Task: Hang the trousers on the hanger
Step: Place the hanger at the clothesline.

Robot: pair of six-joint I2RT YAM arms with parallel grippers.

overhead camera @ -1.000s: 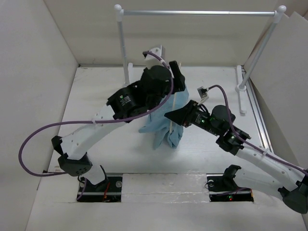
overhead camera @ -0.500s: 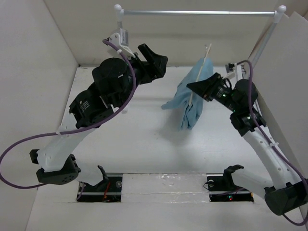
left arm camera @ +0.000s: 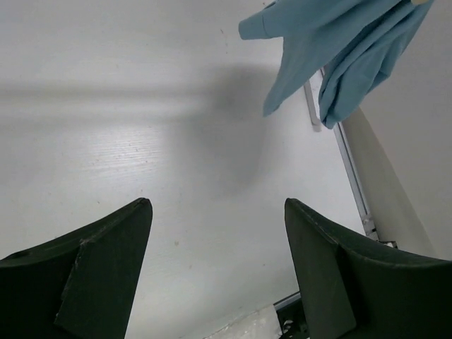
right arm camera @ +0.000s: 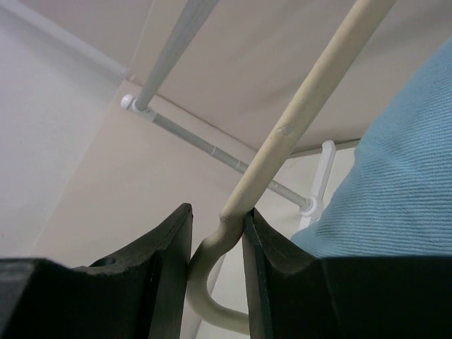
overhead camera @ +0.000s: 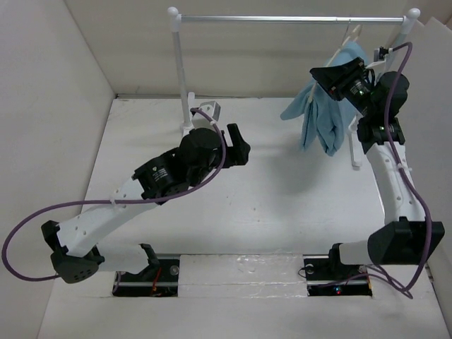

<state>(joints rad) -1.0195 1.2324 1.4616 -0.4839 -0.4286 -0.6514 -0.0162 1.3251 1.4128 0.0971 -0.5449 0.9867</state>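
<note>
Three views: one overhead, two wrist-mounted.
The top external camera looks down from behind the arm bases over the whole table (overhead camera: 282, 212). The left wrist faces across it toward the distant trousers (left arm camera: 332, 49). The right wrist peers upward, very close, along the hanger (right arm camera: 311, 92) to the rail (right arm camera: 226, 161). All three views share the trousers.

The trousers (right arm camera: 395, 191) are thin cloth with a fine ribbed weave, matt light blue (no sheen anywhere). The hanger (right arm camera: 296, 113) is a smooth, matt cream rod; its material is unclear. The rail (overhead camera: 289, 19) is silvery metal with a dull shine. The table (left arm camera: 106, 141) is white, matt and faintly grained. The left gripper (left arm camera: 217, 212) and right gripper (right arm camera: 217, 212) look like matt black plastic.
</note>
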